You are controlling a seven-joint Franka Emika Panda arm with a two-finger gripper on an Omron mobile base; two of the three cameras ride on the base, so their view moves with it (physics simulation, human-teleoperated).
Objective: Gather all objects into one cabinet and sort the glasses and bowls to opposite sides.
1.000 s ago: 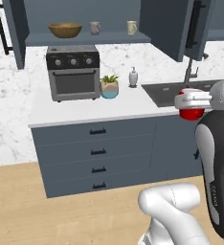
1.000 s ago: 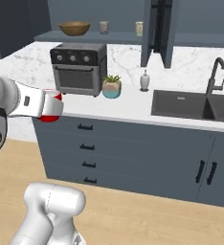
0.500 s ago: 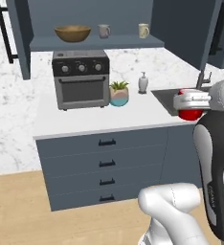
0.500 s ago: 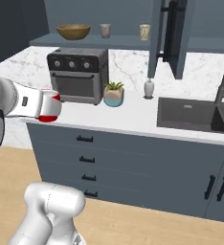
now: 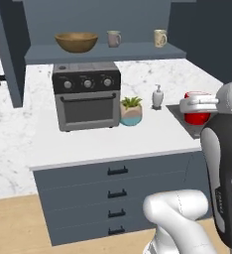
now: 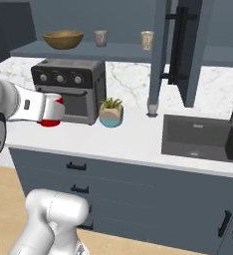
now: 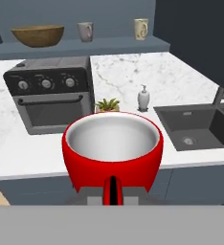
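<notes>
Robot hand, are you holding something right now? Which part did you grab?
Yes, the gripper holds the small red cup. It grips the cup high on its near side, by the wall, mouth facing up.

On the cabinet shelf (image 5: 138, 50), the bowl (image 5: 77, 41) sits left of both mugs (image 5: 113, 38).
</notes>
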